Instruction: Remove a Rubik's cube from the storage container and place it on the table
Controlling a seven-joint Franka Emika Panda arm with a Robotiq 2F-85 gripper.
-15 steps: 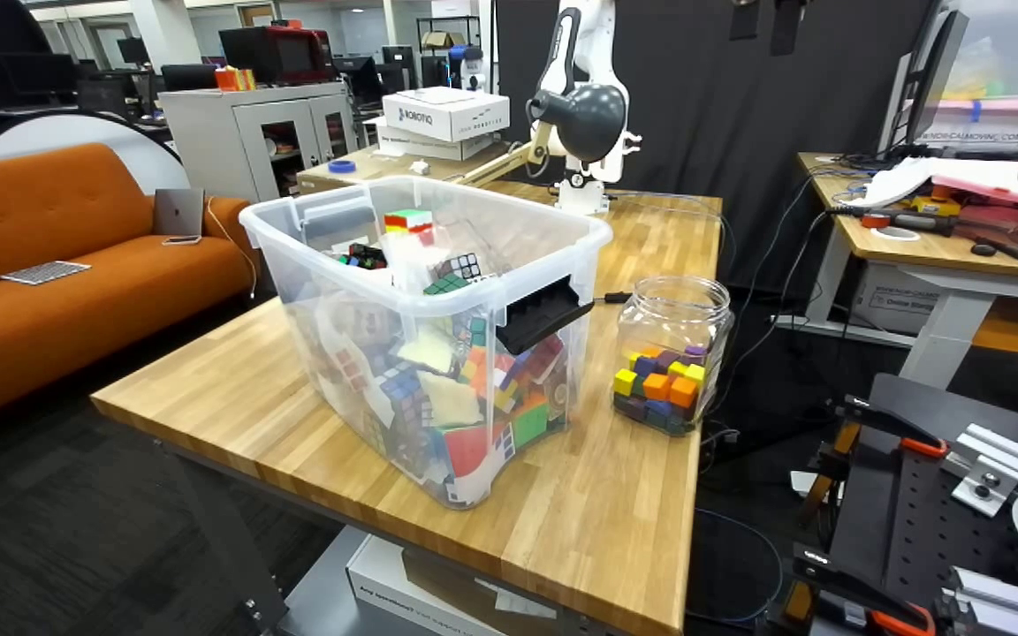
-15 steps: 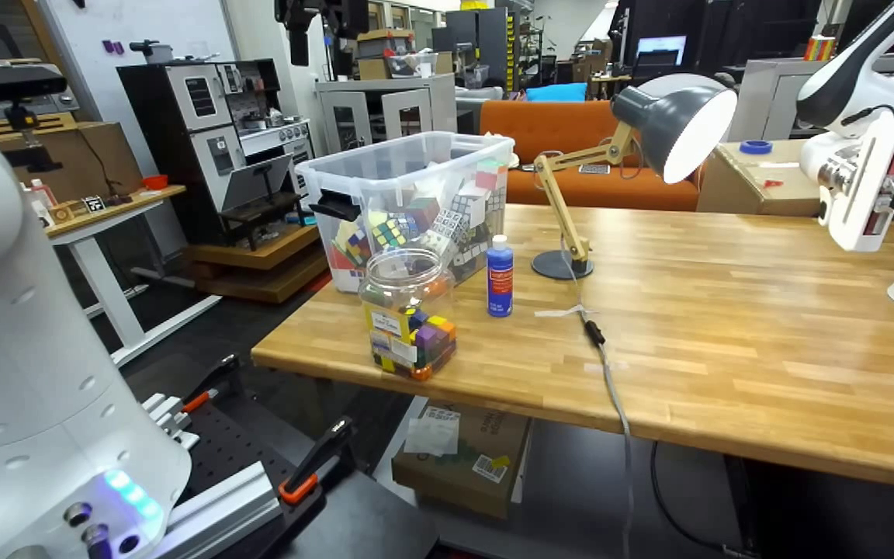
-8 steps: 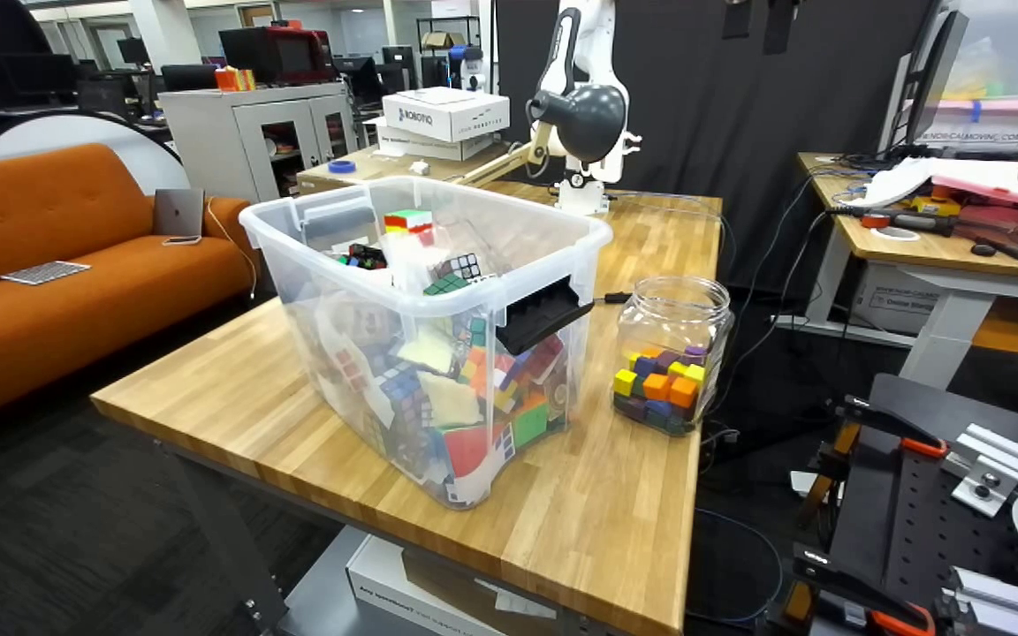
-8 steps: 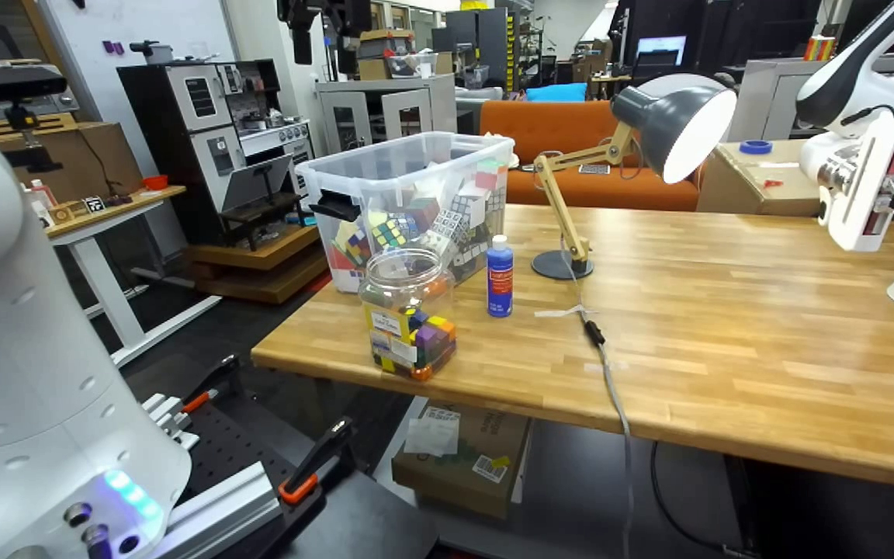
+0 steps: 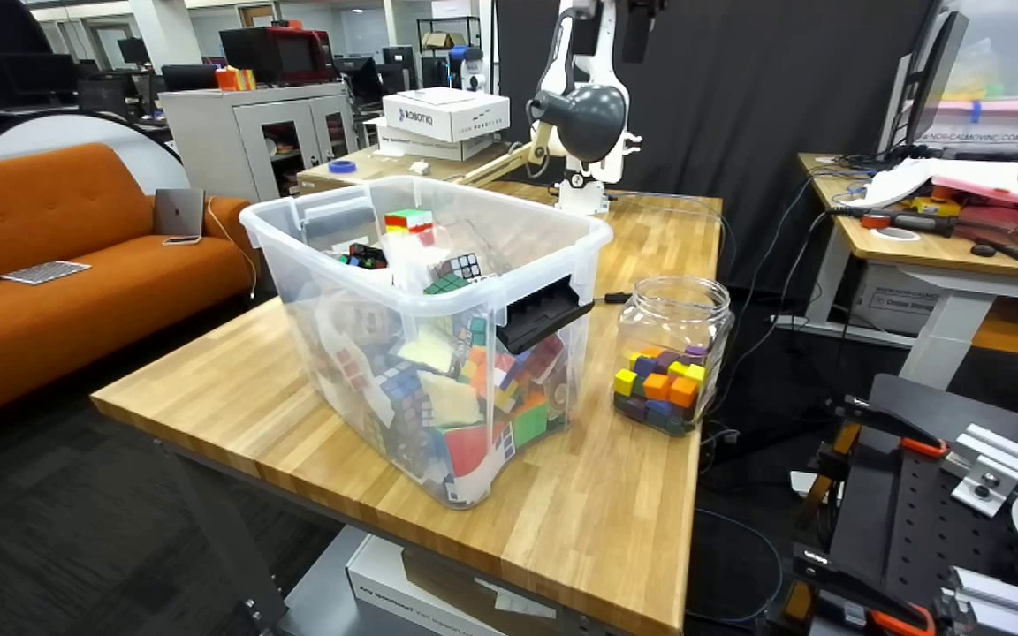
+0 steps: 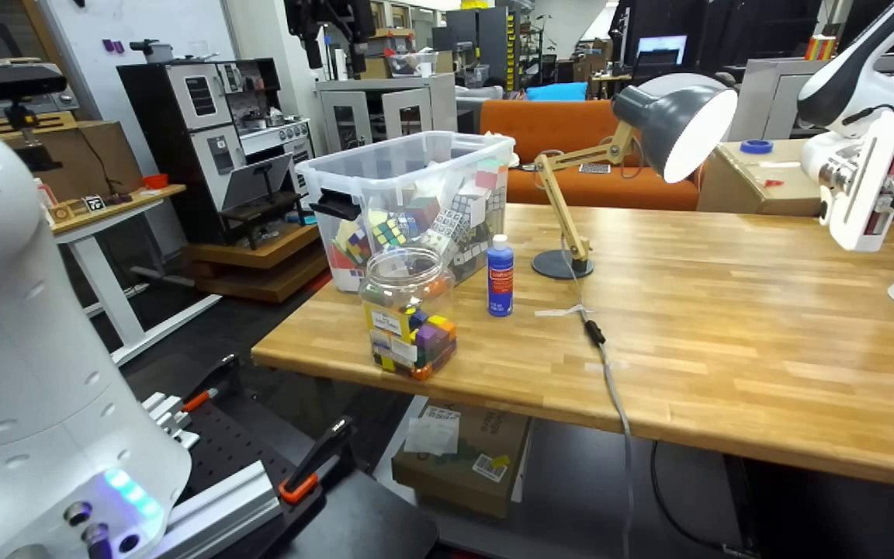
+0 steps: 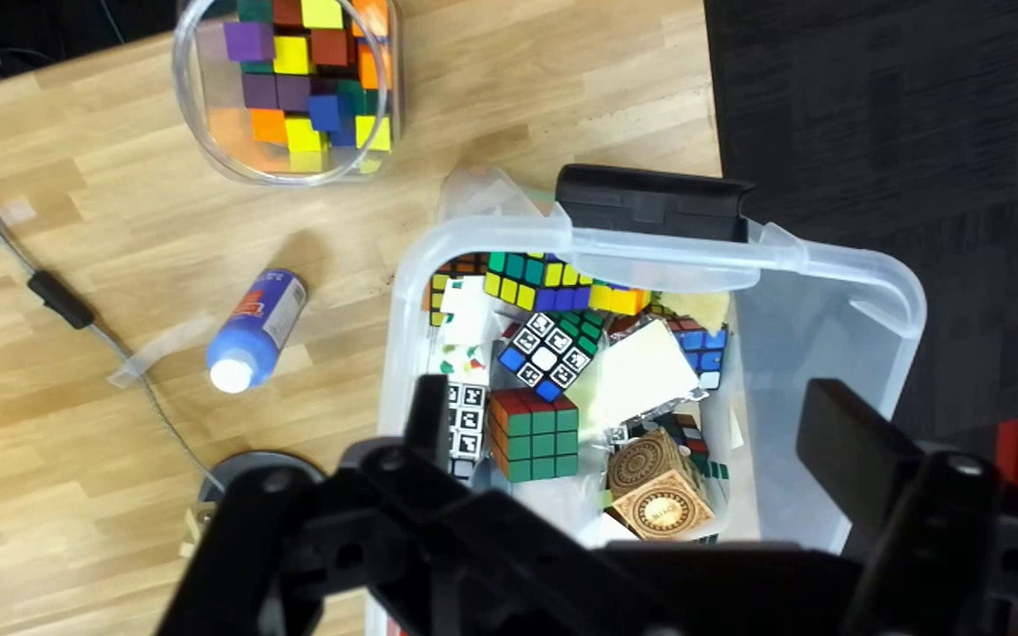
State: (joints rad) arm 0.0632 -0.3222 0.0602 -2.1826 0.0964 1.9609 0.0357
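Plastic, clear but a little cloudy, forms the storage container (image 5: 452,305), a rectangular tub with rounded corners, whitish rim and black latch (image 5: 544,318); it stands upright on the surface (image 6: 726,310), which is of light-brown wood in narrow strips. Inside the container, in a loose heap, the wrist view shows a Rubik's cube (image 7: 543,437) with red and green faces, a second Rubik's cube (image 7: 546,355) bearing black-and-white patterned tiles, and a brown cube (image 7: 661,488) with round, carved-looking ornaments; near the container stand a transparent jar (image 6: 393,334) of small coloured blocks (image 5: 657,386) and a smooth blue bottle (image 6: 500,279) with white cap. The hand (image 7: 633,424), black and angular, has its two fingers spread wide apart, with nothing in its hold; it hangs well above the container, not touching it, and in both exterior views the upper edge cuts it.
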